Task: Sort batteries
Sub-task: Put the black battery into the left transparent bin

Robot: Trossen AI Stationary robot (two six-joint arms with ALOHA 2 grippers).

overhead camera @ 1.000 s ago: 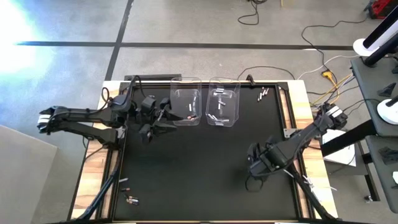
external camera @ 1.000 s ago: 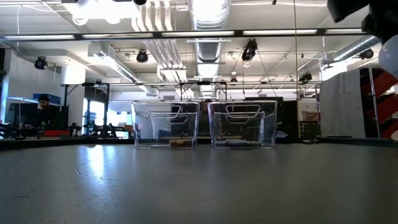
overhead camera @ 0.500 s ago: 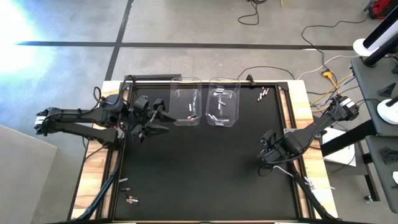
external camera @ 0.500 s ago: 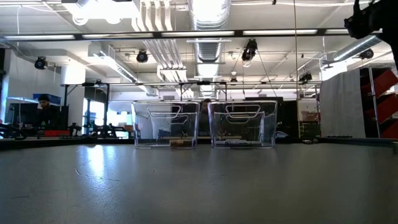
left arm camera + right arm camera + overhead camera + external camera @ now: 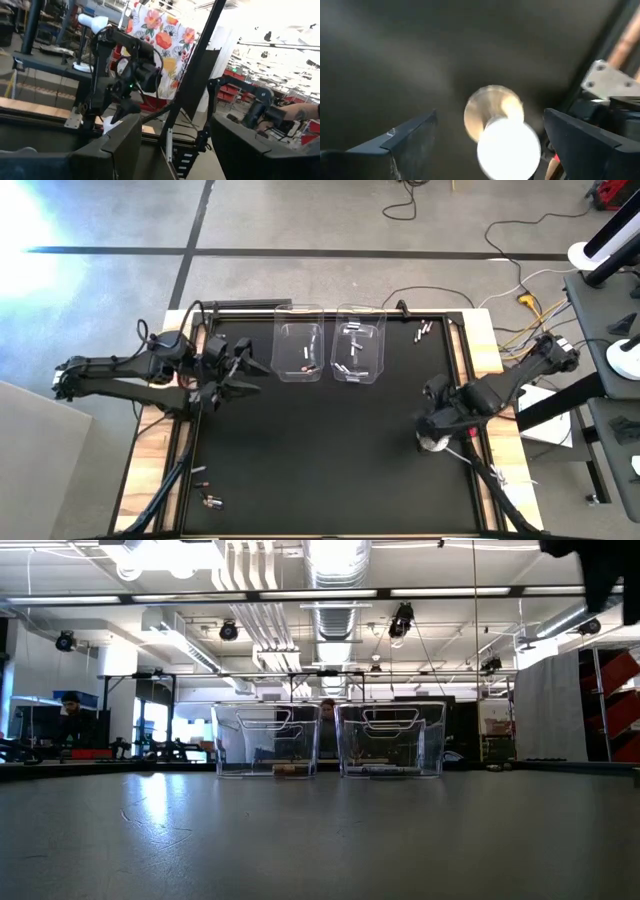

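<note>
Small batteries lie loose at the table's far right (image 5: 422, 332) and near left (image 5: 207, 500). More lie inside the two clear bins, the left bin (image 5: 300, 352) and the right bin (image 5: 358, 355). My left gripper (image 5: 250, 377) hovers open just left of the left bin; in its wrist view (image 5: 175, 121) nothing sits between the fingers. My right gripper (image 5: 430, 437) is open near the table's right edge. It points down over a round white-and-metal disc (image 5: 496, 127), with a finger on either side and a gap to each.
Both bins stand side by side at the far middle, the left bin (image 5: 267, 740) and the right bin (image 5: 392, 740). The black mat (image 5: 320, 450) between the arms is bare. A metal bracket (image 5: 610, 80) sits at the mat's right edge. Cables run along the left rail (image 5: 170, 480).
My left gripper has drawn back toward the table's left edge, away from the left bin, staying open. My right gripper has moved toward the right edge, its arm folding back, and now hangs over the disc.
</note>
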